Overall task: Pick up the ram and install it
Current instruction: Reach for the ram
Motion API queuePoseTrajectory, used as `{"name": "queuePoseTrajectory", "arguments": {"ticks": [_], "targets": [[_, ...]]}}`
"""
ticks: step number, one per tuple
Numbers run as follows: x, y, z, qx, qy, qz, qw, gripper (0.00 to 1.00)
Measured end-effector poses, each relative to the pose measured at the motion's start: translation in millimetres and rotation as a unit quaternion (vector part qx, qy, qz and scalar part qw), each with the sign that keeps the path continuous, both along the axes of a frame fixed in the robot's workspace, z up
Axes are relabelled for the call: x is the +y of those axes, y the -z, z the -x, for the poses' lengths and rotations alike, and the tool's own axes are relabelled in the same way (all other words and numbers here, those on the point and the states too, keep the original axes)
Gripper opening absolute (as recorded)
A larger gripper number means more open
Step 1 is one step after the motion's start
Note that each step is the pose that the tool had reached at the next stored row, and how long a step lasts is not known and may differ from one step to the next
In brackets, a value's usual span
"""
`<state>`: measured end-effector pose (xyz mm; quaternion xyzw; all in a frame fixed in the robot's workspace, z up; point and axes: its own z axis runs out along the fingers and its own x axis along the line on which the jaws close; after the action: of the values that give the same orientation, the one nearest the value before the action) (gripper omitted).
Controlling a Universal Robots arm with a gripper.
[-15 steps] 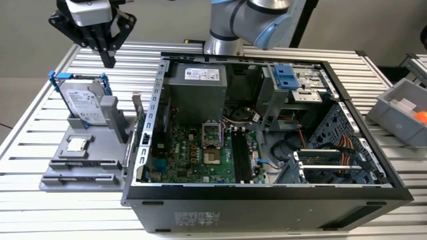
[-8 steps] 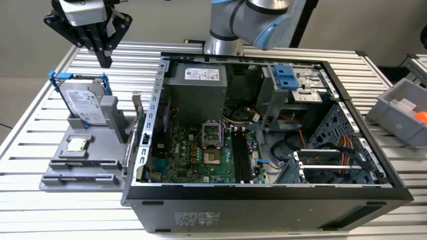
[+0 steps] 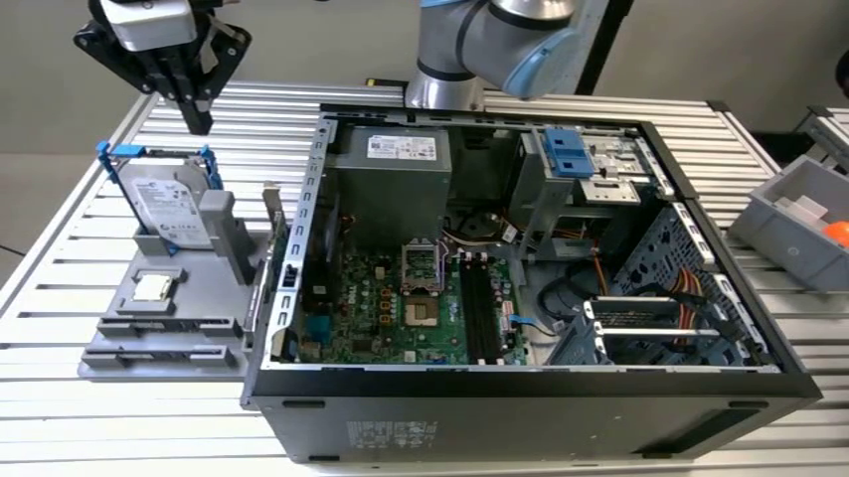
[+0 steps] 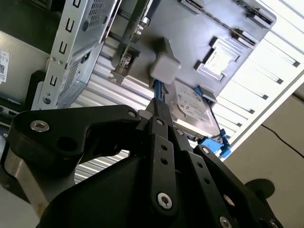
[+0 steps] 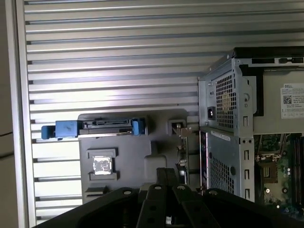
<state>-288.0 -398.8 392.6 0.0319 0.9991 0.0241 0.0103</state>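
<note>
- Over the end of the counter [image 3: 54, 258] at the exterior view's left, above the hard drive [image 3: 170, 204]: hangs with jaws pointing down, pressed together, gripping nothing.
- On the gray holder [image 3: 159, 343] beneath, at its edge just beside the open computer case [image 3: 531, 407]: expansion card [image 3: 276, 229] standing on edge, apart from the jaws.
- Flat on the same holder: small square chip [image 3: 153, 288].

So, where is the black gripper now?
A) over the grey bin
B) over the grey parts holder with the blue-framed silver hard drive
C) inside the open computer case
B: the exterior view shows the gripper above the holder, near the hard drive, outside the case.
</note>
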Motion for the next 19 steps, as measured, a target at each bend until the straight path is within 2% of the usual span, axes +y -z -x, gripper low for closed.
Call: {"name": "queuePoseTrajectory", "arguments": {"ticks": [11,19], "targets": [[-0.1,0.0,14.9,0.0,0.0,0.0,1.0,0.0],[0.0,0.0,21.6,0.0,0.0,0.0,1.0,0.0]]}}
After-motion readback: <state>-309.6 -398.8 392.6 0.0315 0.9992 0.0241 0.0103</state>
